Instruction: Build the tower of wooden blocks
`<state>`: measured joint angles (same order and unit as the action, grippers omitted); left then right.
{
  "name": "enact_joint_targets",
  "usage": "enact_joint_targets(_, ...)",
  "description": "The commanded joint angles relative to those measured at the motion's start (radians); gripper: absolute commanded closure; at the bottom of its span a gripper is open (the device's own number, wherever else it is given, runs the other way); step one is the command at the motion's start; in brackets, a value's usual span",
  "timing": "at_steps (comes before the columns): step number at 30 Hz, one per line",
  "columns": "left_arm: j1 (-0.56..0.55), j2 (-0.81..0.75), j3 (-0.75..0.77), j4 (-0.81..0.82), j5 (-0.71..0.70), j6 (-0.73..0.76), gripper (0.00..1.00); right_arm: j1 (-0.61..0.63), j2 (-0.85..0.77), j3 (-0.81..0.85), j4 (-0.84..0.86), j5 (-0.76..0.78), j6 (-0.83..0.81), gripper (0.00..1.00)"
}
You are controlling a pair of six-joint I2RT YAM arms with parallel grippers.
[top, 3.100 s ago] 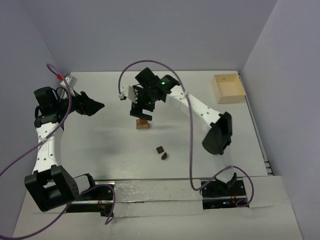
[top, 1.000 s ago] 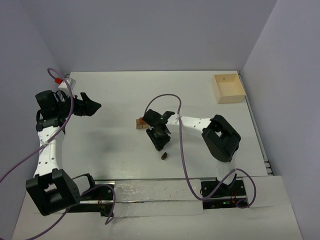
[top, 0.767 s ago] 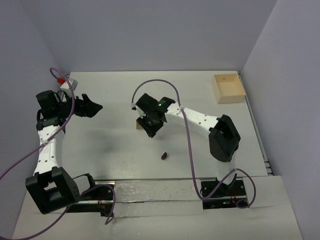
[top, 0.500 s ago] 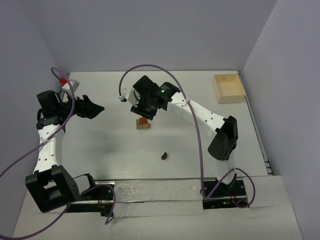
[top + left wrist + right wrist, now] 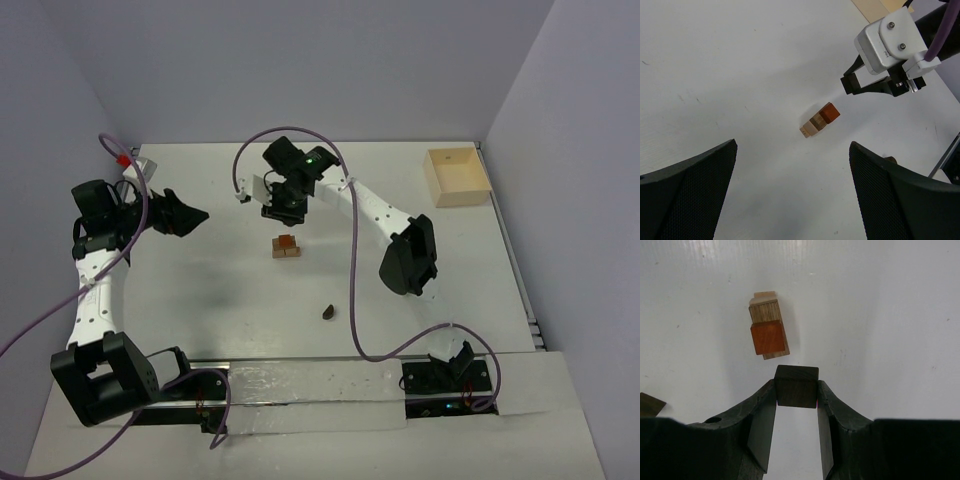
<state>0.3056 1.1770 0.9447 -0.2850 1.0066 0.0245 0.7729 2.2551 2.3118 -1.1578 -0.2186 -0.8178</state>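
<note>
The wood block tower [image 5: 286, 245] stands near the middle of the table [image 5: 200, 300] as a small stack: pale tan at the bottom, a striped brown layer above it, and a reddish-brown piece on top. The right gripper [image 5: 796, 392] hangs just beyond the tower's far side. Its two fingers pinch a dark brown block [image 5: 796, 382] squarely between their tips, with the jaws only partly apart and pressed flat on the block's sides. In the right wrist view the held block sits close to the reddish-brown top piece but apart from it, with a strip of bare table showing between them. How high it hangs above the stack is hard to judge from these angles. The left wrist view likewise shows the right gripper's dark fingers beside the stack and clear of it. The left gripper [image 5: 200, 213] is well off to the left of the tower — its jaws spread wide, holding nothing and pointed toward the stack. One loose dark piece [image 5: 328, 312] lies on the table nearer the arm bases — it may be the dark corner at the lower left edge of the right wrist view. A pale wooden box [image 5: 455, 197] sits at the far right corner.
</note>
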Motion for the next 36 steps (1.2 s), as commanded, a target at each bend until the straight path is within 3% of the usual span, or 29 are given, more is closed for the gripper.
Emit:
enact_joint_targets(1,0.019,-0.023,0.011,0.062,0.028,-0.015,0.01,0.002,0.009,0.04,-0.025,-0.083,-0.034,1.0)
enact_joint_targets(22,0.024,-0.008,0.014,0.063,0.043,-0.046,0.01,0.016,0.074,0.063,-0.06,-0.093,-0.067,1.0)
enact_joint_targets(36,0.024,-0.007,0.013,0.064,0.049,-0.047,0.01,0.037,0.094,0.069,-0.063,-0.061,-0.072,0.94)
